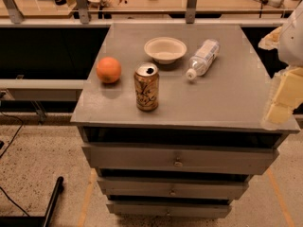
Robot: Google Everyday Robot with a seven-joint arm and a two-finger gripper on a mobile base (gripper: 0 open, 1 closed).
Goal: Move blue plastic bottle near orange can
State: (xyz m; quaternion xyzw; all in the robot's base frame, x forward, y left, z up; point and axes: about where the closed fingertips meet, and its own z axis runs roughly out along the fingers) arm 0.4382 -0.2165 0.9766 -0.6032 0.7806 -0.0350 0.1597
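Observation:
The blue plastic bottle [203,57] lies on its side at the back right of the grey cabinet top [227,98], its white cap pointing toward the front left. The orange can [146,86] stands upright near the front middle, its silver top with the pull-tab hole facing up. Bottle and can are about a can's height apart. My gripper [282,98] shows as a pale yellowish shape at the right edge of the view, over the cabinet's front right corner, well to the right of the bottle and holding nothing that I can see.
A round orange fruit [109,70] sits left of the can. A shallow beige bowl [165,49] stands behind the can, just left of the bottle. The cabinet has several drawers below. A wooden bench with clutter runs along the back.

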